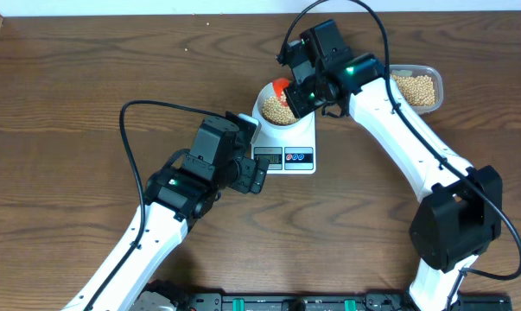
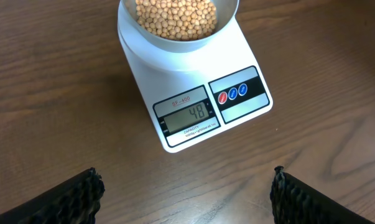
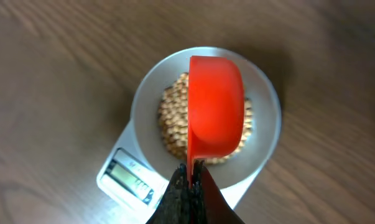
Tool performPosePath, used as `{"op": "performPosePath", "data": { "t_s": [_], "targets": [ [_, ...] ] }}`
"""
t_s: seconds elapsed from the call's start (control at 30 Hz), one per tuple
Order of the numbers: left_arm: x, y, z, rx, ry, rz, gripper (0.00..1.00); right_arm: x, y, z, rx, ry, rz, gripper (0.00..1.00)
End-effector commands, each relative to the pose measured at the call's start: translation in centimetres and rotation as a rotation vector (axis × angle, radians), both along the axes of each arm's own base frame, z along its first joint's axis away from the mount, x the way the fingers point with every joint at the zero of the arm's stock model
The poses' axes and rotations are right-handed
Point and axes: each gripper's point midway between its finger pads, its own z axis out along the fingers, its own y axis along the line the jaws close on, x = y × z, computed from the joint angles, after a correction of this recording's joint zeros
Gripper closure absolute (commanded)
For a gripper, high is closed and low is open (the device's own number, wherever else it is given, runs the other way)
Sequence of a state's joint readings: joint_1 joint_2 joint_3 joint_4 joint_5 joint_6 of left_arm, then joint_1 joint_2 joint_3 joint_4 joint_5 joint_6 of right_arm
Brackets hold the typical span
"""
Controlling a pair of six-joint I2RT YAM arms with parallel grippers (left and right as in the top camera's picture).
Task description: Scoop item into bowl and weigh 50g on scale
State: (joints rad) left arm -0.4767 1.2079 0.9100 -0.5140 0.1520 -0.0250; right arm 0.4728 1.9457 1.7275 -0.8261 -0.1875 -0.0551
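Beans point(image 2: 178, 17) are heaped in the pale bowl point(image 3: 143, 93), which is seated on the white scale point(image 2: 193, 87). The digits 48 are shown on its grey display point(image 2: 187, 113). A red scoop point(image 3: 215, 106) is held directly above the bowl with its rounded outer side turned toward the right wrist camera, so its inside cannot be seen. It seems to be clear of the beans, though this is not settled by the view from above. The scoop's handle is clamped between the tightly closed jaws of the right gripper point(image 3: 192, 177). The left gripper point(image 2: 187, 180) is poised just in front of the scale's display edge, jaws released and spread wide over the wooden table point(image 2: 50, 93). More beans are contained in a clear tub point(image 1: 420, 86), set behind and to the right of the scale, beside the right arm.
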Motion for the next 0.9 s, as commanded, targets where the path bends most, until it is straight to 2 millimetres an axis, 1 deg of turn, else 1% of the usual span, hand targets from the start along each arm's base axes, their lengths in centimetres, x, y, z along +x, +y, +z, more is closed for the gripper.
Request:
{"op": "performPosePath", "data": {
  "t_s": [0.0, 0.17, 0.3, 0.67, 0.87],
  "targets": [
    [0.0, 0.1, 0.2, -0.002, -0.008, -0.006, 0.12, 0.1, 0.6, 2.4, -0.038, -0.095, 0.034, 0.99],
    [0.0, 0.1, 0.2, -0.002, -0.008, -0.006, 0.12, 0.0, 0.9, 2.4, -0.129, -0.154, 0.055, 0.99],
    [0.0, 0.1, 0.2, -0.002, -0.008, -0.006, 0.12, -0.2, 1.2, 2.5, -0.166, -0.180, 0.054, 0.99],
    [0.0, 0.1, 0.2, -0.002, -0.008, -0.006, 0.12, -0.3, 1.5, 2.5, -0.156, -0.176, 0.058, 0.99],
    [0.0, 0.1, 0.2, -0.002, -0.008, -0.006, 0.12, -0.6, 2.0, 2.5, -0.080, -0.131, 0.066, 0.99]
  ]
}}
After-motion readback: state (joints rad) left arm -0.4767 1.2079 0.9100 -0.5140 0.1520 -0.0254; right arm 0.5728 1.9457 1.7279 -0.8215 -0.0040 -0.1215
